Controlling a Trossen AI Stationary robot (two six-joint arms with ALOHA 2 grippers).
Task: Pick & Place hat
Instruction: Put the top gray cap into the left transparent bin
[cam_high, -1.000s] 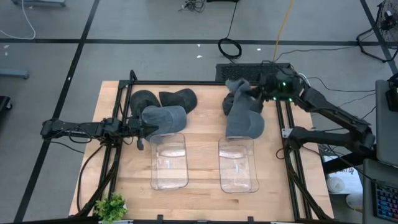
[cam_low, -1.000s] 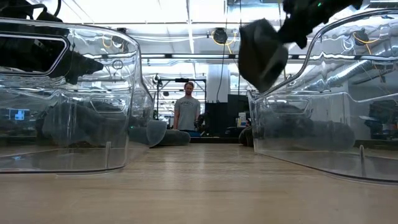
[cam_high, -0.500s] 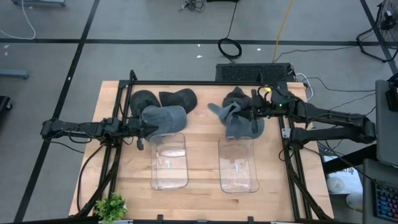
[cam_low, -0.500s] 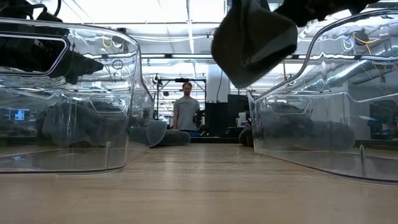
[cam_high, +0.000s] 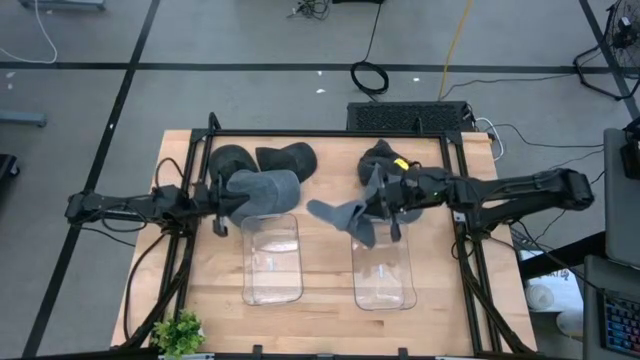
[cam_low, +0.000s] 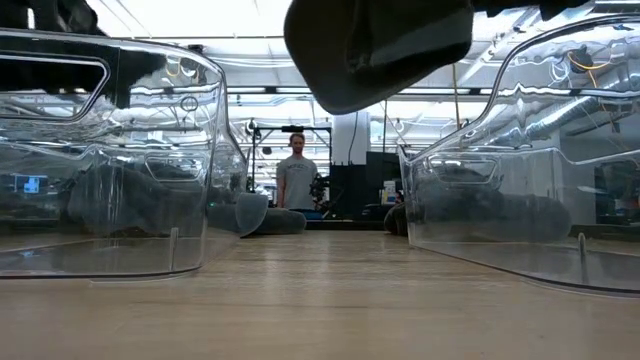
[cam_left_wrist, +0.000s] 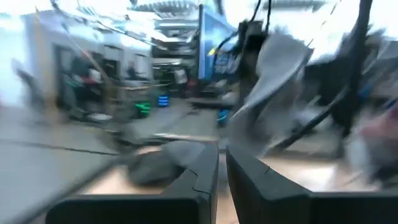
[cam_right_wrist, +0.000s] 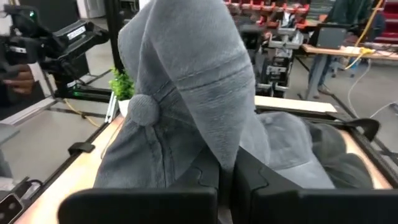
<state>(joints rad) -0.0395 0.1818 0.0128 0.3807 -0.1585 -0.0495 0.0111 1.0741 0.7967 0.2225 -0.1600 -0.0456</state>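
My right gripper (cam_high: 376, 205) (cam_right_wrist: 225, 169) is shut on a light grey cap (cam_high: 342, 215) (cam_right_wrist: 186, 81) with a button on its crown (cam_right_wrist: 143, 109). It carries the cap in the air over the far end of the right clear bin (cam_high: 384, 268). In the low view the cap (cam_low: 380, 45) hangs high between the two bins. My left gripper (cam_high: 226, 207) (cam_left_wrist: 222, 173) is shut at the left edge of a second grey cap (cam_high: 268, 192). That cap sits at the far end of the left clear bin (cam_high: 272, 258). My right gripper pinches a raised fold of the cap's cloth (cam_right_wrist: 235, 144) at the end nearest the wrist. Its fingers come level from the table's right. The cap is lifted clear and stretches out ahead of the fingers toward the table's left. My left gripper: I cannot tell whether it touches the second cap.
Two dark caps (cam_high: 235, 160) (cam_high: 287, 157) lie at the far left of the table. More caps (cam_high: 382, 156) (cam_right_wrist: 298, 149) lie under my right arm. A small plant (cam_high: 178, 332) stands at the near left corner. A person (cam_low: 297, 180) stands in the room beyond the table.
My right gripper has carried the cap from above the far-right pile toward the table's left and near side, reaching the far end of the right bin. In the low view the cap has swung left and grown larger. My left gripper has risen slightly.
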